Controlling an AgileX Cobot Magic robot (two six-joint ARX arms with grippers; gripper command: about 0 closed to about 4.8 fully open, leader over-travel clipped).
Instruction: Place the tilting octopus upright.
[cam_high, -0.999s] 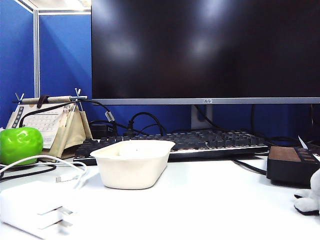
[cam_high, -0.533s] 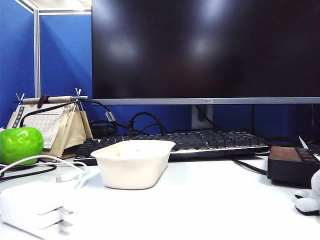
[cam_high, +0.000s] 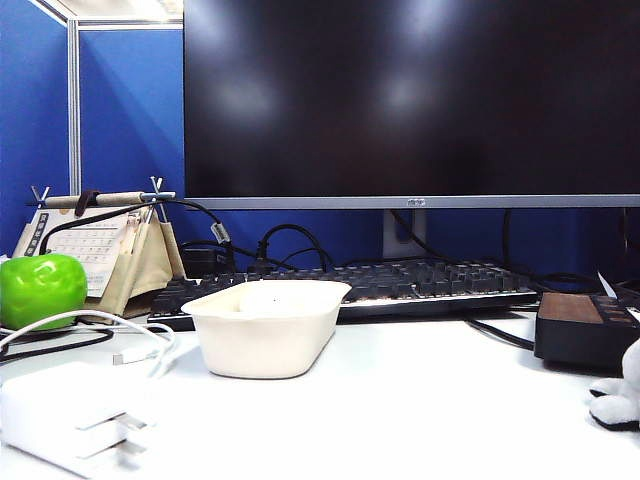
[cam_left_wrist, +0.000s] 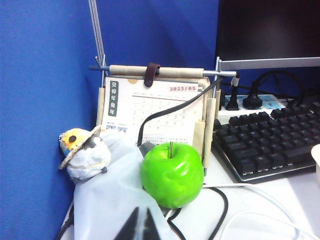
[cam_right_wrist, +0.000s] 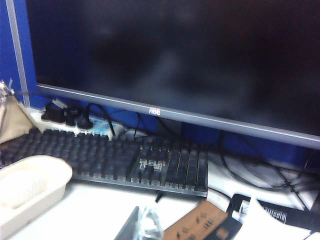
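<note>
The octopus (cam_high: 622, 392) shows only as a light-grey plush sliver cut off by the right edge of the exterior view, resting on the white counter (cam_high: 400, 400) just in front of a dark box (cam_high: 585, 328); whether it stands upright or tilts cannot be told. Neither arm appears in this view. A white tray (cam_high: 266, 325) sits mid-counter before the keyboard (cam_high: 400, 283) and monitor (cam_high: 410, 100).

In the left wrist view, the left gripper (cam_left_wrist: 140, 226) shows only two dark tips, jaws pressed together and holding nothing, pointing level. Just beyond the jaws sits a green apple (cam_left_wrist: 172, 173), with a small bird figure (cam_left_wrist: 85, 154) off to one side and a calendar (cam_left_wrist: 152, 112) behind.

In the right wrist view, blurred, the right gripper (cam_right_wrist: 146, 226) peeks in, jaws closed and empty, aimed level at the keyboard (cam_right_wrist: 125, 160). The tray (cam_right_wrist: 30, 187) lies to one side of the jaws; the octopus is not visible here.
</note>
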